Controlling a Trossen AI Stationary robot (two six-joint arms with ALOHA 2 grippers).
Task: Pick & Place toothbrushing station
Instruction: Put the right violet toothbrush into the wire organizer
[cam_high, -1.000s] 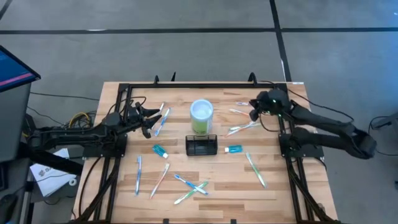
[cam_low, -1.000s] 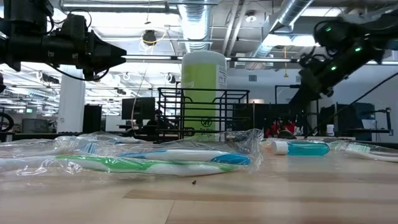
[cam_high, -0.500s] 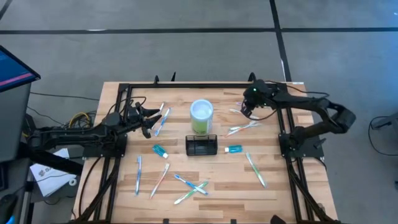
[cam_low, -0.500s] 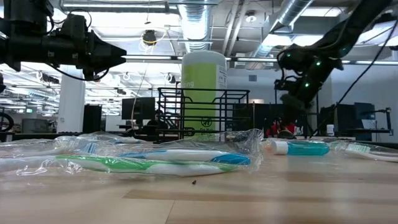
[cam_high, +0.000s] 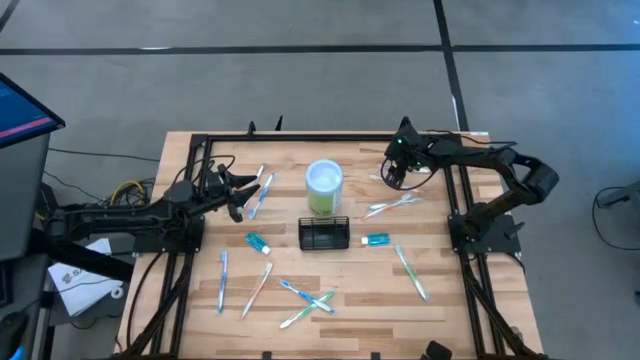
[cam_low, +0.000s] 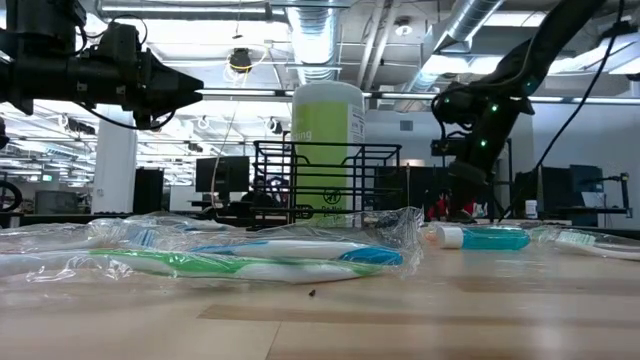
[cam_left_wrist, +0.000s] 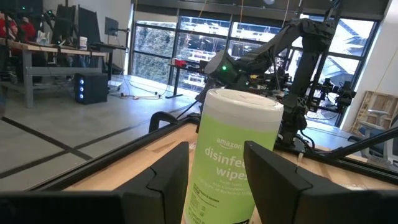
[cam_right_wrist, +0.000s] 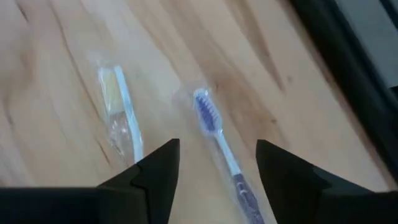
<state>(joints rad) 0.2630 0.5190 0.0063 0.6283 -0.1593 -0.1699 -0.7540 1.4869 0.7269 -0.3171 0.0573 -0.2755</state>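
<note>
High view: toothbrushing station (cam_high: 324, 234) sits at centre of the bench (cam_high: 440, 300), upright, just below the lime-green wipes canister (cam_high: 324, 187) in the frame; the two look touching or nearly so. Nothing is gripping the station.

Right gripper (cam_high: 392, 176) is in the upper right of the frame, over the bench's far edge, pointed down. Right wrist view: its fingers (cam_right_wrist: 155, 171) are about half open, holding nothing, with a blue-bristled wrapped toothbrush (cam_right_wrist: 221, 146) on the wood between them and a second wrapped toothbrush (cam_right_wrist: 121, 115) just beside it.

Left gripper (cam_high: 238, 197) hangs at mid-left of the frame, above the bench. Left wrist view: fingers (cam_left_wrist: 169, 177) apart, empty, framing the canister farther off.

Other wrapped toothbrushes and small toothpaste tubes (cam_high: 376, 240) lie scattered about the station.
</note>
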